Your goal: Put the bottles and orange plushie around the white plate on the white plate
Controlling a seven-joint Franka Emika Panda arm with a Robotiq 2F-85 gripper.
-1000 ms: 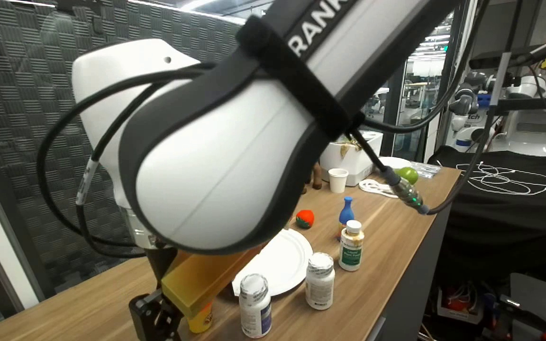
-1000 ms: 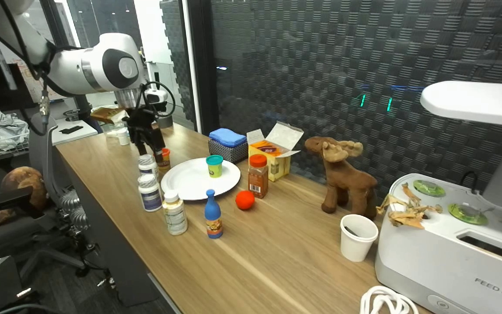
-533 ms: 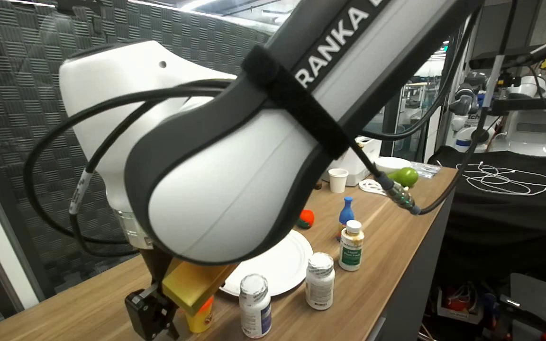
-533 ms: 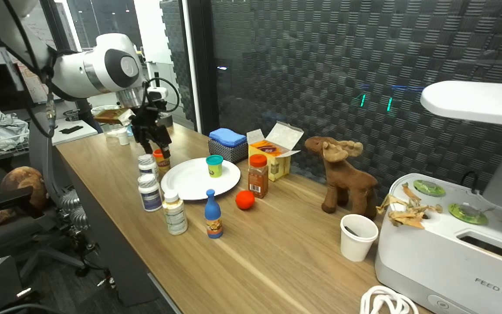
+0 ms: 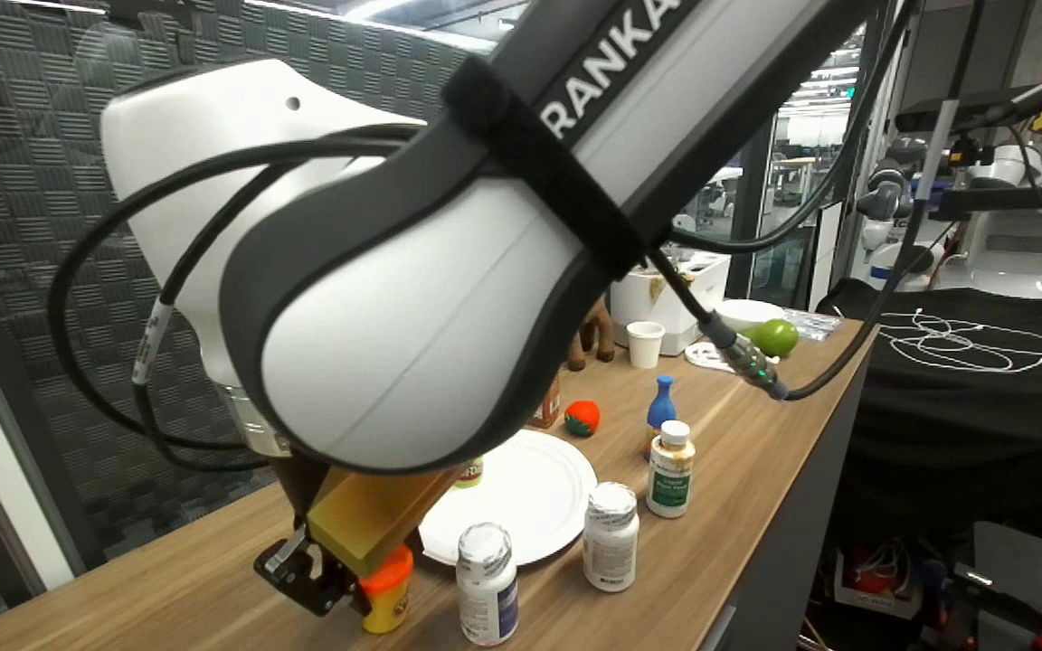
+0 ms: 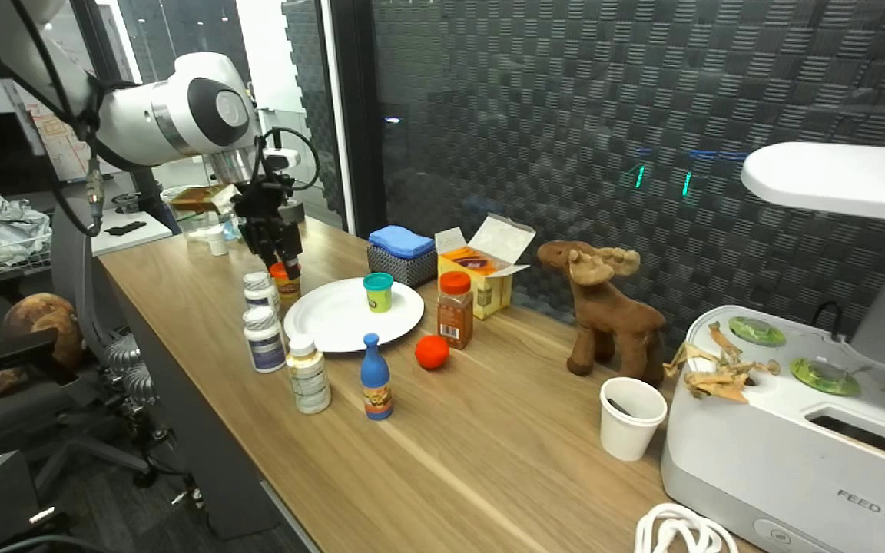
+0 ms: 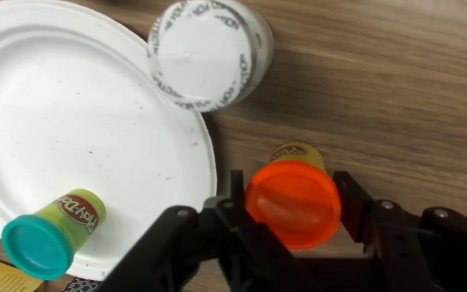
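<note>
My gripper (image 7: 289,179) has a finger against either side of the orange lid on a yellow tub (image 7: 298,153), which stands upright on the table beside the white plate (image 7: 95,121). A tub with a teal lid (image 6: 379,293) sits on that plate. Three white bottles line the plate's near side: one (image 5: 487,592) close to the gripped tub, another (image 5: 611,542), and one with a green label (image 5: 670,475). A blue bottle (image 6: 376,382) and the round orange plushie (image 6: 432,352) stand past them. Behind the plate is a red-capped jar (image 6: 455,313).
A black mesh box with blue cloths (image 6: 402,257) and an open yellow carton (image 6: 491,296) stand behind the plate. Farther along are a brown moose toy (image 6: 615,322), a paper cup (image 6: 631,426) and a white planter (image 6: 780,461).
My gripper has shifted over the orange-lidded tub, and its fingers have come together onto the lid. The tub, bottles, plushie and plate stay where they were.
</note>
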